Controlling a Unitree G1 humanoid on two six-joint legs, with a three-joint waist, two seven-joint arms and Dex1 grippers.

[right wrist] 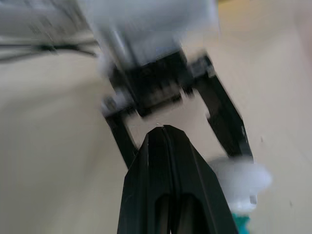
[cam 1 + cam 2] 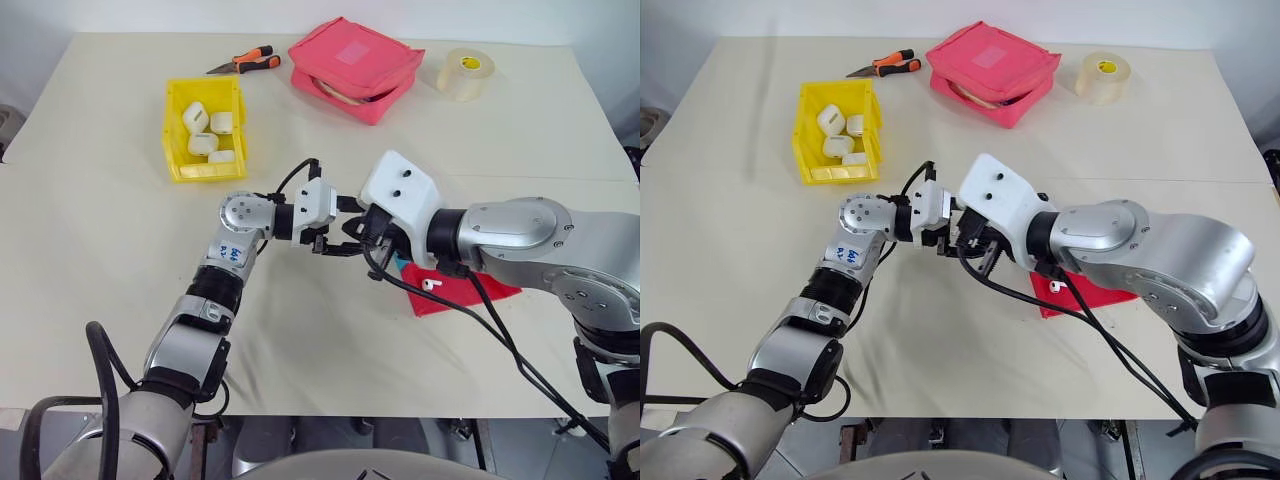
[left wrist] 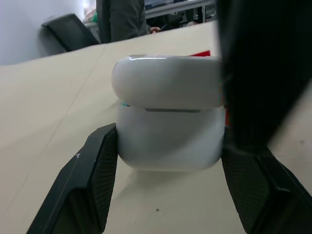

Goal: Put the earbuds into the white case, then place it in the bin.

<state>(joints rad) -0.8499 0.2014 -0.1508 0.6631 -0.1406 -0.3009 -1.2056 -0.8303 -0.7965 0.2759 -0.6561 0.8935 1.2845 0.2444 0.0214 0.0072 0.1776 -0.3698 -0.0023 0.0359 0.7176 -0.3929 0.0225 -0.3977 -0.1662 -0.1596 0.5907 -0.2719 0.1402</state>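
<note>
I have the small glossy white rounded plastic case [image 3: 169, 117] clamped between the black fingers [image 3: 92, 180] of the left gripper [image 2: 335, 235], held above the cream-covered desk [image 2: 100, 250] in front of me. Its hinged lid stands open, tipped back from the body. The right gripper [image 1: 165, 146] has its jaws pressed fully together with nothing between them, and its tip is right up against the left gripper and the case.

One tiny white earbud with a short stem [image 2: 432, 284] lies on the shallow red tray [image 2: 470, 295] under my right forearm, so I judge the loading step unfinished.

Next I would need to part the right jaws and fetch that earbud. The bright yellow open-top plastic bin [image 2: 176, 130] sits well apart at far left, already holding several white cases.
</note>
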